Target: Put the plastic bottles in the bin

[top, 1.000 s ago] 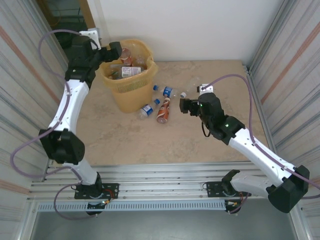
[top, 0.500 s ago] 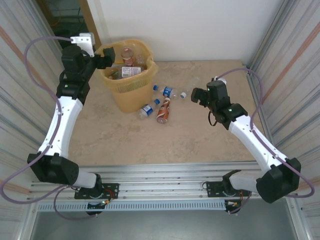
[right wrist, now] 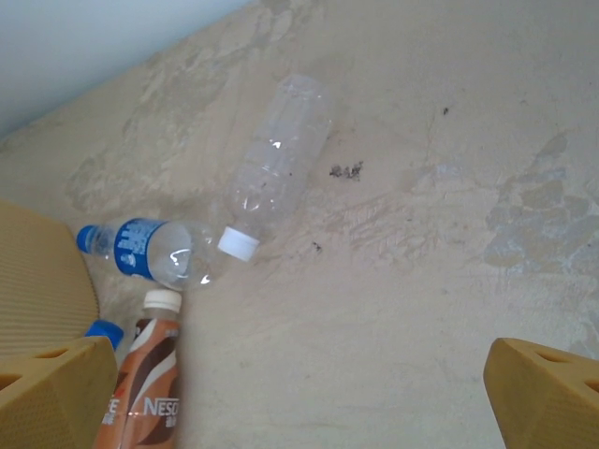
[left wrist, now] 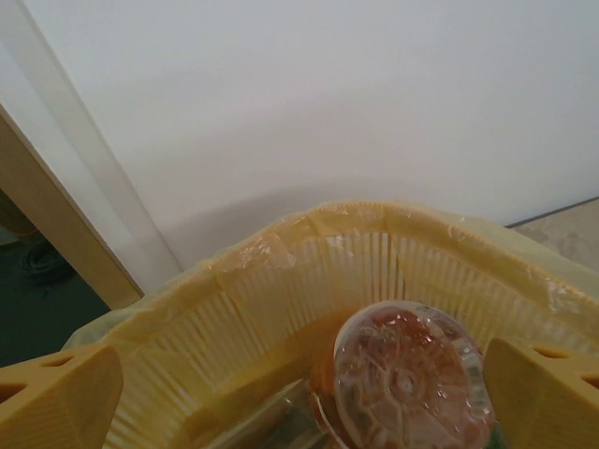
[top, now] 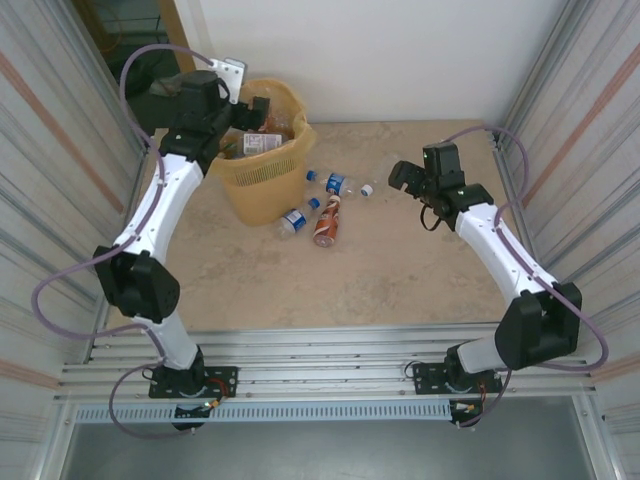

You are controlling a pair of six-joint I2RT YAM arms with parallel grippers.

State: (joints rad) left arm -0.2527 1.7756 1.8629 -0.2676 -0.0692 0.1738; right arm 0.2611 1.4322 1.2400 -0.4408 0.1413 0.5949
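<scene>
The beige, stone-patterned tabletop (top: 350, 285) meets a plain white rear wall (top: 400, 50). Ribbed grey metal side panels (top: 40, 200) flank both sides. Slotted aluminium rails (top: 330, 365) span the near edge. Small dark specks (right wrist: 344, 170) mark the tabletop.

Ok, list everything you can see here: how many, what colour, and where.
bin: one, yellow-orange, bag-lined, back left of the table.
bottles in the bin: several, count unclear, mixed labels, piled inside.
blue-labelled bottles: two, clear, lying just right of the bin.
Nescafe bottle: one, brown, lying between them.
unlabelled bottle: one, clear with a white cap, lying furthest right.
table: one, beige, marbled.
left gripper: one, yellow-orange fingers, open, over the bin.
right gripper: one, yellow-orange fingers, open, near the unlabelled bottle.
</scene>
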